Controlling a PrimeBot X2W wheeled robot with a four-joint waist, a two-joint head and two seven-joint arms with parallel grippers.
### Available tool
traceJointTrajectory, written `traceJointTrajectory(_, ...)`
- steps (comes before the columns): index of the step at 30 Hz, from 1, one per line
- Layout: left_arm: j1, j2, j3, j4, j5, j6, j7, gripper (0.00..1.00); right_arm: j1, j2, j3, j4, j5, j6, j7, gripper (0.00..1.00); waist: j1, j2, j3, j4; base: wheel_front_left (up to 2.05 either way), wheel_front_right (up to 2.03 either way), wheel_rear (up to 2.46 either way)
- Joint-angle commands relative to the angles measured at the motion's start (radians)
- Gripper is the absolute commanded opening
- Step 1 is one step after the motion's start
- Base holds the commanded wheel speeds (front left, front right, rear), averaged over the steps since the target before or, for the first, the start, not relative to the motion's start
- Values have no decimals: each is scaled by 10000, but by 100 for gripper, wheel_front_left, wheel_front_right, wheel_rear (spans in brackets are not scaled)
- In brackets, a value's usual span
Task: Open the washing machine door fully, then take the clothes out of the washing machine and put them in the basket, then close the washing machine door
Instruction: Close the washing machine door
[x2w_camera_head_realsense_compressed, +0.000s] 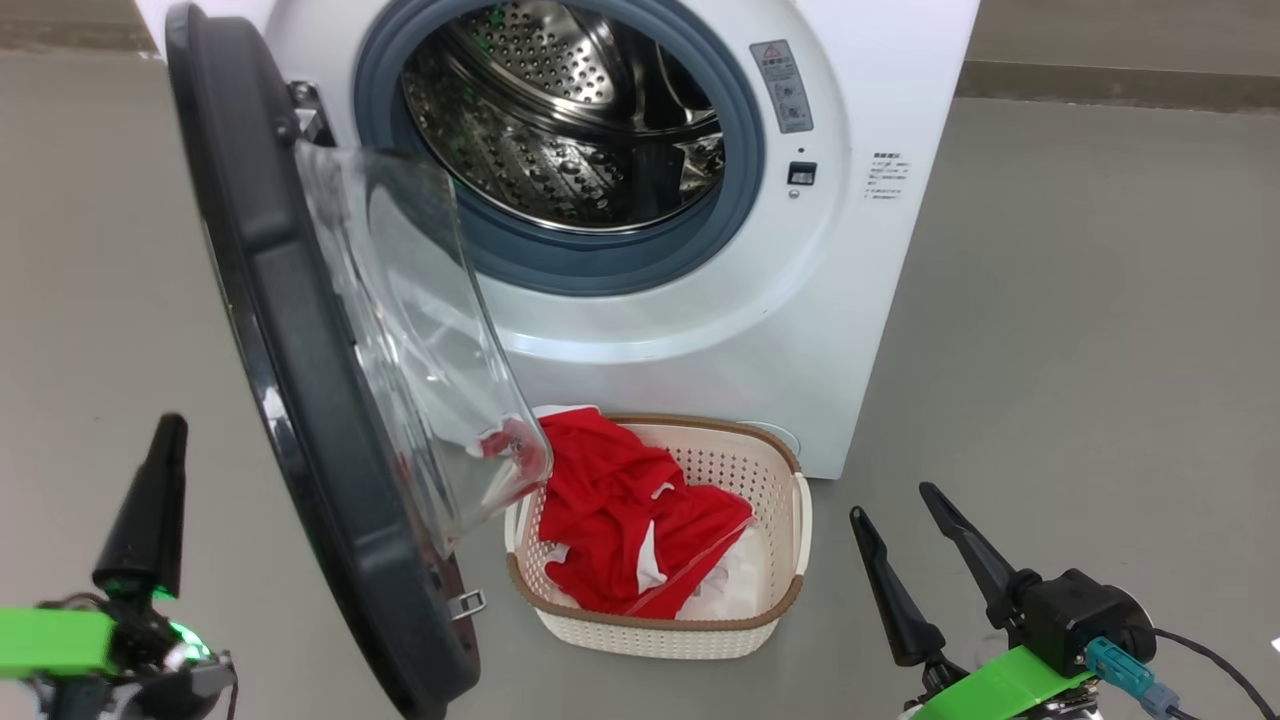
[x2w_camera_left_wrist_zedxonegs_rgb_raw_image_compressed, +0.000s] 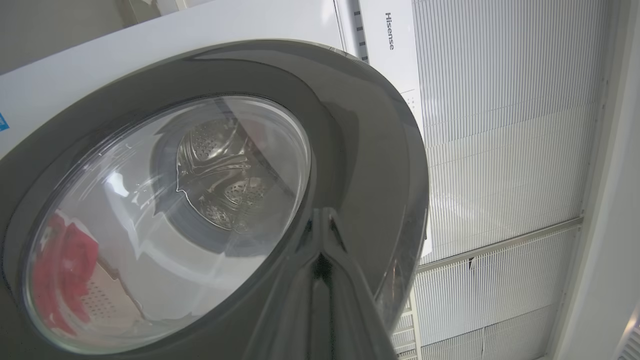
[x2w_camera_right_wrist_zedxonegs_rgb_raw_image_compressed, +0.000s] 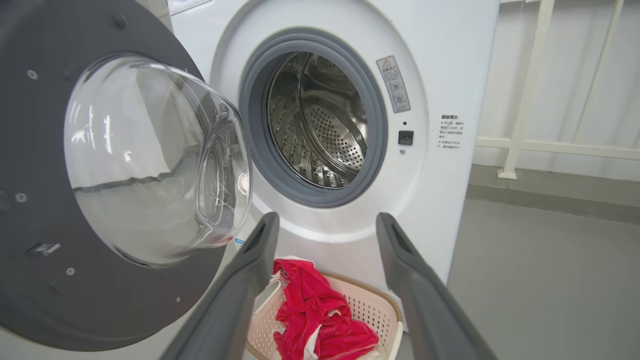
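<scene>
With the clothes (x2w_camera_head_realsense_compressed: 625, 510) in the basket (x2w_camera_head_realsense_compressed: 660, 635) on the floor (x2w_camera_head_realsense_compressed: 1050, 400) before the washer (x2w_camera_head_realsense_compressed: 900, 250) and the drum (x2w_camera_head_realsense_compressed: 560, 130) looking empty, I judge closing up is next: my left claw (x2w_camera_head_realsense_compressed: 172, 425), pinched shut on nothing, sits beside the open door (x2w_camera_head_realsense_compressed: 290, 330) ready to push its outer face, while my right claw (x2w_camera_head_realsense_compressed: 890, 500) gapes empty.

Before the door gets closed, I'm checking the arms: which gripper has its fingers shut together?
The left gripper, lower left in the head view beside the washing machine door: its fingers form one spike, while the right gripper's fingers stand apart.
</scene>
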Motion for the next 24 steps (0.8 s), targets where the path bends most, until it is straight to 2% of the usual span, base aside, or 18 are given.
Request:
traceJointTrajectory(1, -473, 150, 404, -500, -354, 249, 252, 0, -130, 8, 207, -200, 84, 63, -65, 100, 0, 0, -32, -75, 0, 0, 0)
traceJointTrajectory(5, -430, 196, 516, -1185, -1176, 1074, 960, 0, -99, 8, 238, -188, 90, 63, -65, 100, 0, 0, -78, -201, 0, 0, 0)
traceJointTrajectory(11, -140, 516, 387, -1763, -1268, 1719, 1506, 0, -96, 8, 263, -192, 157, 63, -65, 100, 0, 0, -90, -418, 0, 0, 0)
traceJointTrajectory(16, 74, 569, 248, -1865, -1205, 1916, 1663, 0, -101, -26, 305, -187, 172, 63, -65, 100, 0, 0, -65, -593, 0, 0, 0)
traceJointTrajectory(24, 197, 463, 67, -1905, -1321, 1883, 1722, 0, -106, -48, 320, -206, 164, 63, -65, 100, 0, 0, 72, -850, 0, 0, 0)
